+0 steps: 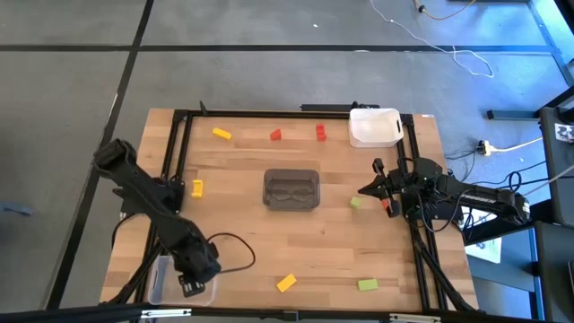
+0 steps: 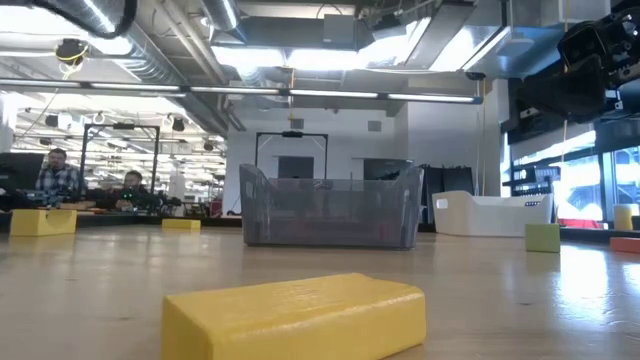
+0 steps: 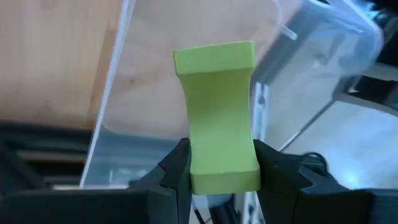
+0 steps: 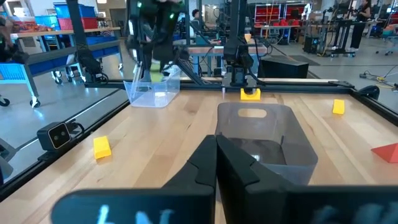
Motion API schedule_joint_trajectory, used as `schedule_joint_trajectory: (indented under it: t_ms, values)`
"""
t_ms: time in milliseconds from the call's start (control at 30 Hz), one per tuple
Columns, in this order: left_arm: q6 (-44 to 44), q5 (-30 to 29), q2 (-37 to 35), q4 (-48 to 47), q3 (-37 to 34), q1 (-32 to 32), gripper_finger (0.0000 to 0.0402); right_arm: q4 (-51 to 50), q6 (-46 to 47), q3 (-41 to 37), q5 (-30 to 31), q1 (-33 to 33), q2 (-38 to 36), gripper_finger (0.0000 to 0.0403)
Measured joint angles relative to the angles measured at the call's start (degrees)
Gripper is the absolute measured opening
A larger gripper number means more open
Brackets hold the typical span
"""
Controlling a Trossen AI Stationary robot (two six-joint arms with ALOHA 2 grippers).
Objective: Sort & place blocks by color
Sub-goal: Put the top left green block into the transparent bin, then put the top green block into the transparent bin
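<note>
My left gripper (image 1: 190,285) hangs over the clear bin (image 1: 170,280) at the table's near left corner, shut on a light green block (image 3: 217,112). My right gripper (image 1: 368,190) waits shut at the right side, near a green block (image 1: 356,203) and a red one (image 1: 387,206). Lying flat on the table are yellow blocks (image 1: 221,135) (image 1: 197,187) (image 1: 286,283), red blocks (image 1: 275,135) (image 1: 320,133) and another green block (image 1: 368,284). My left gripper pinches the light green block between its two fingers (image 3: 177,171), on the two sides of the block's near end (image 3: 217,171). The fingers slant downward and the block sticks out beyond them. It is lifted clear above the clear bin (image 3: 298,56).
A grey bin (image 1: 291,189) stands at the table's middle and a white bin (image 1: 375,126) at the far right. A black frame (image 1: 269,114) runs round the tabletop. People sit in the room beyond the table (image 2: 60,180).
</note>
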Motion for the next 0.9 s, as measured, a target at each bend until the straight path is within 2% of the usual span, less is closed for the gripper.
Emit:
schedule_joint_trajectory:
  t_ms: [200, 433, 700, 800, 900]
  values:
    - [3.8, -0.1, 6.1, 0.8, 0.0, 0.0, 0.0122, 0.0, 0.0, 0.0, 0.0, 0.0, 0.0, 0.0005]
    - [4.3, -1.7, 8.7, 0.8, 0.0, 0.0, 0.0123, 0.0, 0.0, 0.0, 0.0, 0.0, 0.0, 0.0005]
    - [4.3, -5.3, 8.7, 0.7, 0.0, 0.0, 0.0188, 0.0, 0.0, 0.0, 0.0, 0.0, 0.0, 0.0005]
    - [4.3, -4.4, 8.7, 0.7, 0.0, 0.1, 0.0191, 0.1, 0.1, 0.0, 0.0, 0.0, 0.0, 0.0005]
    - [3.5, -0.4, 8.3, 0.7, 0.0, 0.9, 0.0191, 1.0, 0.3, 0.0, 0.0, 0.0, 0.0, 0.0005]
